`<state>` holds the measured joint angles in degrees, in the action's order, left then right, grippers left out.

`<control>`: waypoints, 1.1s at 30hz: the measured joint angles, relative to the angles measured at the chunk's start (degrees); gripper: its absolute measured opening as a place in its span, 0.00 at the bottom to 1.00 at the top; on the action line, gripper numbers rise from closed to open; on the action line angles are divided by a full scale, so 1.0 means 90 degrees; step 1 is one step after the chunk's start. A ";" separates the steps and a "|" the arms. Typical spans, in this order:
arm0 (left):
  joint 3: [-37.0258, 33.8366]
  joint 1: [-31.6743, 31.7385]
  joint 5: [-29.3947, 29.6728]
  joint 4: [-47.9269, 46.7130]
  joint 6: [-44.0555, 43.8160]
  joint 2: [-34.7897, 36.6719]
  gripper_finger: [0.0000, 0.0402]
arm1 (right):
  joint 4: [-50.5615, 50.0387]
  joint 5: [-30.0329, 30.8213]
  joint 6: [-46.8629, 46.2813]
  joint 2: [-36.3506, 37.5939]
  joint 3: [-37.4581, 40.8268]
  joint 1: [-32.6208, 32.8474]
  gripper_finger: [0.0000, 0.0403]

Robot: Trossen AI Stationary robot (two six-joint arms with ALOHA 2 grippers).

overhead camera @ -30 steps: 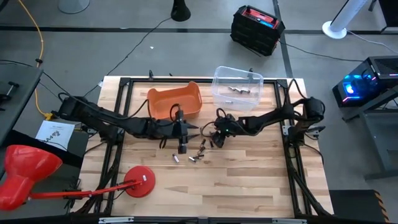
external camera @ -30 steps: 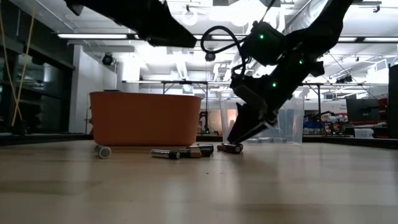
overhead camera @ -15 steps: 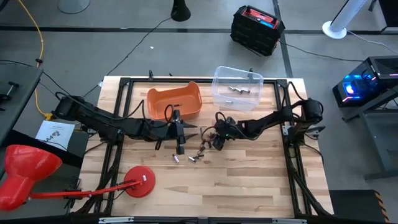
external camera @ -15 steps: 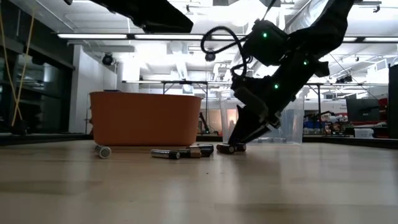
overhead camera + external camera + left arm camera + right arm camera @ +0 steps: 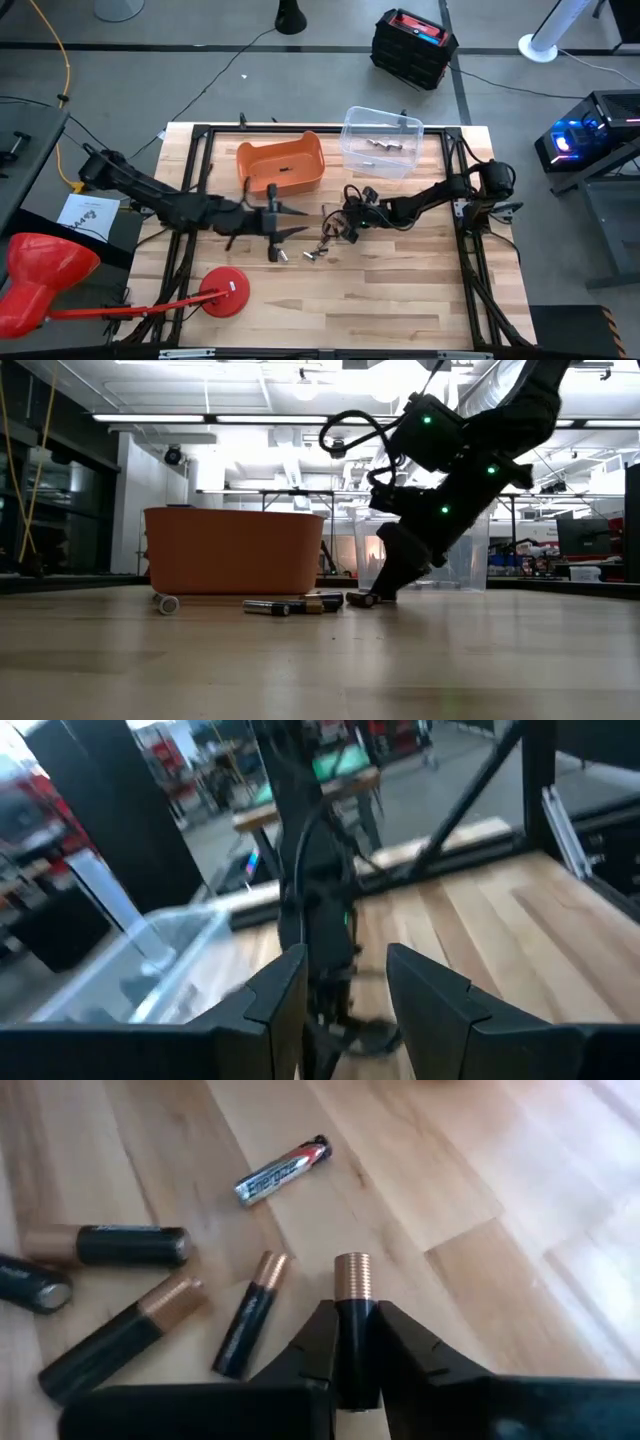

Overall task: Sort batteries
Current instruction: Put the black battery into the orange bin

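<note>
- High view: my right gripper (image 5: 345,226) sits low at the right edge of the loose batteries (image 5: 318,245) near the middle of the tabletop (image 5: 400,290). My left gripper (image 5: 272,228) hangs just left of that cluster. The orange bin (image 5: 282,164) and the clear bin (image 5: 382,140) stand at the far side; the clear bin, already holding a few cells, lies nearer my right arm.
- Low view: my right gripper (image 5: 385,582) touches down among the rightmost cells, with the other batteries (image 5: 290,605) lying flat beside it.
- Left wrist view: the fingers (image 5: 280,995) of my left gripper stand parted, with nothing between them.
- Right wrist view: my right gripper (image 5: 352,1342) is clenched on one copper-topped battery (image 5: 352,1295), whose long axis runs straight out between the fingers. Five other cells (image 5: 130,1245) lie just beyond it, each at a different angle.
</note>
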<state>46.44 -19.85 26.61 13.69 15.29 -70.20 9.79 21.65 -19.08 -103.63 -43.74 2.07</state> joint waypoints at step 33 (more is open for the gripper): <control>-0.0299 -0.0717 0.1826 -0.0266 0.0304 0.0498 0.33 | -0.0923 -0.2855 0.1665 -0.0227 -0.2961 -0.1615 0.48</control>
<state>43.75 -26.30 43.04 11.30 18.02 -65.71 1.48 -4.05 -4.10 -105.67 -70.39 -12.47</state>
